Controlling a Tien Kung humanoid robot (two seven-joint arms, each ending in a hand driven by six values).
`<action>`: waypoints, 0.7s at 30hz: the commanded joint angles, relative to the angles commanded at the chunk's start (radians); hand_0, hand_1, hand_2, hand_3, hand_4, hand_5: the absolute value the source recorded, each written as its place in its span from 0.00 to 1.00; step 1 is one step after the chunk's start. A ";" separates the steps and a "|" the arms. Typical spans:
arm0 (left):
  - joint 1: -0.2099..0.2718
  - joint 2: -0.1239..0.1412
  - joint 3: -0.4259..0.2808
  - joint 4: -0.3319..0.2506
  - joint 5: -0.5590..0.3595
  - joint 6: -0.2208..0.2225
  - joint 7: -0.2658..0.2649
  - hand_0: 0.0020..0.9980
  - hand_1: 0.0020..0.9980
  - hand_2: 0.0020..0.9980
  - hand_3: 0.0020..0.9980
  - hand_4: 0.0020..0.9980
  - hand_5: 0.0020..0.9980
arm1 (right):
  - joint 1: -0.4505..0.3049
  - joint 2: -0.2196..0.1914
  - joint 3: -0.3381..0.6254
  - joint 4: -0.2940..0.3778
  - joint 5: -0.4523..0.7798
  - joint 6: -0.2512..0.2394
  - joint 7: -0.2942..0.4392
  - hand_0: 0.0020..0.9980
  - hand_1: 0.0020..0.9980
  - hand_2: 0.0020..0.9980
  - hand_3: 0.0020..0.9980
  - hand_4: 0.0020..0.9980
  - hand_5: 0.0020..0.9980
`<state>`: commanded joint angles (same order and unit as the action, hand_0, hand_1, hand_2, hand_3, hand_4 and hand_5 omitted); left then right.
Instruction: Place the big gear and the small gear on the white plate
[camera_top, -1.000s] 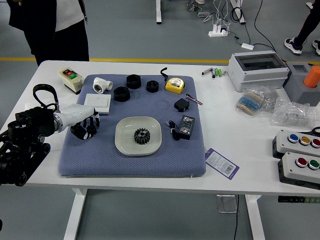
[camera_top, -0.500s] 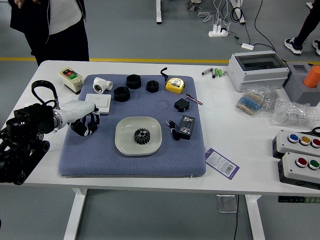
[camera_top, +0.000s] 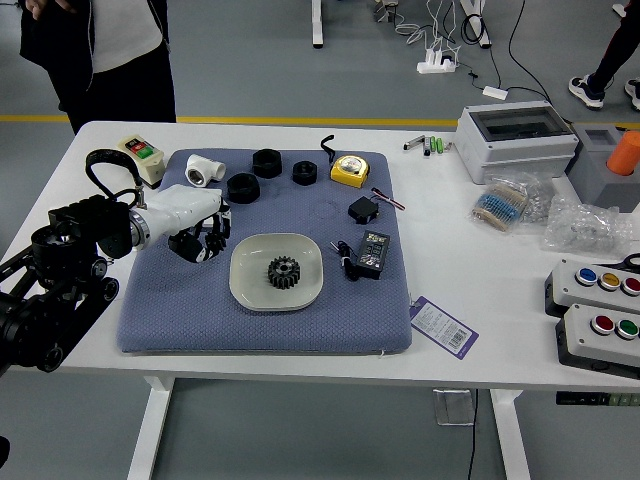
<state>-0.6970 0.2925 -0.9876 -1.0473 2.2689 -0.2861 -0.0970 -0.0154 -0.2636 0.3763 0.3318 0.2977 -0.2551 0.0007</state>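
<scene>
Left hand (camera_top: 192, 216) is poised over the blue mat (camera_top: 180, 320), just beside the white plate (camera_top: 248, 285); whether it is clenched or released cannot be told, its underside being hidden. To its right, one gear (camera_top: 284, 272) is already set down near the plate's middle, though big or small cannot be judged. No second gear can be made out for certain; it may be carried beneath the hand, which would explain so near a position to the rim. Beyond the hand, black rings (camera_top: 243, 187) are left outside that short crossing. Space should be sought beside the central gear, lest teeth be overlapped. Well beyond, a person's hand (camera_top: 36, 8) is held off the mat
</scene>
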 joint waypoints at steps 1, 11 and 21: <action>0.000 -0.001 0.006 -0.008 0.000 -0.002 0.001 0.31 0.36 0.42 0.49 0.61 0.00 | 0.000 0.000 0.000 0.000 0.000 0.000 0.000 0.71 0.73 0.78 0.61 0.84 0.70; 0.003 0.011 0.096 -0.067 -0.021 -0.030 0.014 0.32 0.37 0.43 0.50 0.62 0.00 | 0.001 -0.001 0.000 0.001 0.000 0.000 0.000 0.71 0.73 0.78 0.61 0.84 0.70; 0.012 0.023 0.147 -0.090 -0.021 -0.089 0.025 0.35 0.41 0.48 0.55 0.88 0.04 | -0.005 0.000 -0.004 0.000 0.002 0.001 0.001 0.71 0.73 0.78 0.61 0.84 0.70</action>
<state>-0.6851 0.3159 -0.8408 -1.1376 2.2477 -0.3751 -0.0718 -0.0202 -0.2632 0.3728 0.3319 0.2999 -0.2540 0.0017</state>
